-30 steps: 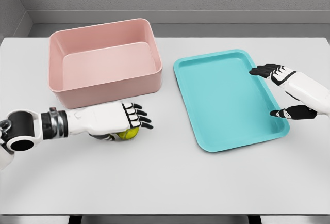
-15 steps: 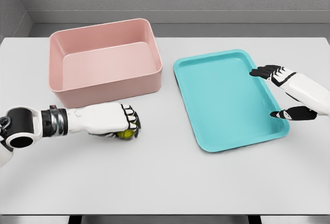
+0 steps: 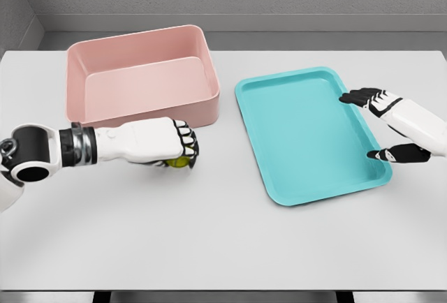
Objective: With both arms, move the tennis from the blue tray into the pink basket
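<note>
- The left hand (image 3: 157, 144) comes in from the left edge, at mid-height of the frame, its white forearm lying level across the desk (image 3: 223, 240).
- Its dark-tipped fingers (image 3: 187, 137) are curled tight around the tennis ball (image 3: 177, 162), which peeks out below the knuckles.
- Only a small yellow-green sliver of the ball shows; the rest is hidden by the palm and fingers.
- The ball sits left of centre in the frame, just in front of the near wall of the pink basket (image 3: 143, 79), outside it. Whether it touches the desk cannot be told.
- The pink basket stands in the upper left of the frame, open side up, with only its bare floor showing inside.
- The blue tray (image 3: 307, 135) lies right of centre, flat on the desk, slightly turned.
- The right hand (image 3: 391, 127) enters from the right edge and hovers over the tray's right rim.
- Its fingers are spread loosely, thumb apart from the others, holding nothing.
</note>
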Motion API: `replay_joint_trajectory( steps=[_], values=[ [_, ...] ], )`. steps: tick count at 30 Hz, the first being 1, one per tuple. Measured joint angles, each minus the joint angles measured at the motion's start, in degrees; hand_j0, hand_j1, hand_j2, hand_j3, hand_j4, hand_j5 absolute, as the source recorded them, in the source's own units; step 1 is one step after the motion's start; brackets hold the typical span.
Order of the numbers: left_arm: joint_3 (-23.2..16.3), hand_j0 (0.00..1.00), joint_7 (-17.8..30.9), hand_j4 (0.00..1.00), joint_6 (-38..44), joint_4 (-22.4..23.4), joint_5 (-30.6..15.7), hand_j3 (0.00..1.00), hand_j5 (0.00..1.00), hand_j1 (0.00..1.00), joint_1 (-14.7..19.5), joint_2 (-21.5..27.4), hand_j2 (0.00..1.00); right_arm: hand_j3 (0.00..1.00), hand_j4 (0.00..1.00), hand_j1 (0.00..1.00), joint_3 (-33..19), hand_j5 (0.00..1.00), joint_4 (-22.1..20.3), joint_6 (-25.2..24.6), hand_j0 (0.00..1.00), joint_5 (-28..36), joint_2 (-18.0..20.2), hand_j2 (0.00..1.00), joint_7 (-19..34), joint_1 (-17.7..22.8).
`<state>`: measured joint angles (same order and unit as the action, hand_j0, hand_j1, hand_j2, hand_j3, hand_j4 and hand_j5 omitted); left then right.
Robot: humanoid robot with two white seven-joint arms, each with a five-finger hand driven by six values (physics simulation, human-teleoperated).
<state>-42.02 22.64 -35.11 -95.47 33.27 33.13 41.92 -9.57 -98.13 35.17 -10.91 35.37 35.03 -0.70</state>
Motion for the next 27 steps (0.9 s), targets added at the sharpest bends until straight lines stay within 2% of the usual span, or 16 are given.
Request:
replay_joint_trajectory(
  steps=[11, 27],
  values=[
    [0.79, 0.50, -0.01, 0.50, 0.00, 1.20, -1.51, 0.50, 0.50, 0.50, 4.13, -0.12, 0.50, 1.00, 1.00, 1.00, -0.03, 1.00, -0.01, 0.00, 1.00, 0.01, 0.00, 1.00, 0.00, 0.18],
    [2.26, 0.50, -0.01, 0.50, 0.00, 8.04, -2.76, 0.50, 0.50, 0.50, 9.23, -1.84, 0.50, 1.00, 1.00, 1.00, -0.09, 1.00, -0.20, 0.00, 1.00, 3.19, 0.42, 1.00, 0.00, 1.41]
  ],
)
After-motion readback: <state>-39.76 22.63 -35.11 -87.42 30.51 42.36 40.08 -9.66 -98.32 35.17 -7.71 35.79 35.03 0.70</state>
